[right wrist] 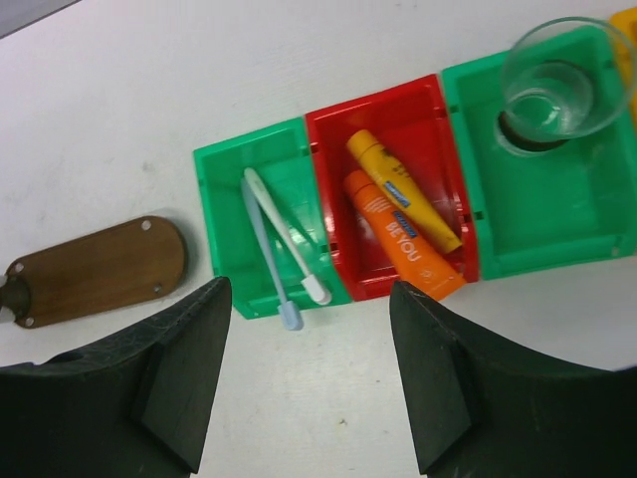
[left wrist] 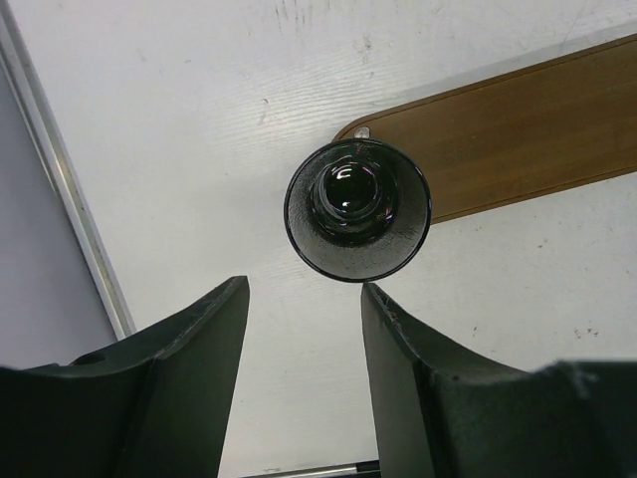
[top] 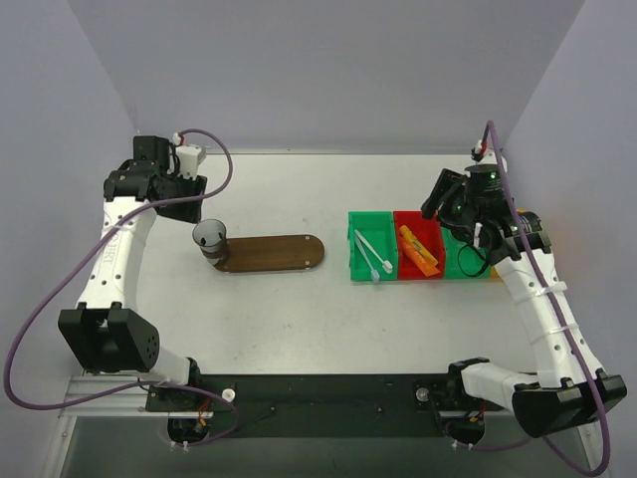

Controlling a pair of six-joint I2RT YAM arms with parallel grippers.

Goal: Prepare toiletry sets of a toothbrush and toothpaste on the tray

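**Both jaws released, nothing held; brushes & paste sit in bins**

Left gripper (left wrist: 304, 289): jaws apart, empty, hanging over the white table (left wrist: 179, 119). Just ahead of the tips a dark-tinted cup (left wrist: 358, 209) stands upright; I'm looking straight into its mouth. It sits on the rounded end of the tray (left wrist: 528, 139), which runs off fwd & to the right of my jaws.

Right gripper (right wrist: 309, 289): jaws wide apart, empty. Just beyond the gap between the tips is a green bin (right wrist: 214, 169) w/ 2 toothbrushes, a white toothbrush (right wrist: 284, 234) & a pale blue toothbrush (right wrist: 261, 239), side by side, heads toward me & poking over the near rim. Next on the right, touching it, is a red bin (right wrist: 323, 179) w/ 2 toothpaste tubes: an orange tube (right wrist: 393, 234) & a yellower tube (right wrist: 403, 189), sides touching. Farther right, a second green bin (right wrist: 557, 209) holds a clear cup (right wrist: 552, 80), upright. A sliver of a yellow bin (right wrist: 627, 40) shows at far right. The tray's other end lies left of my left finger, apart from the bins.
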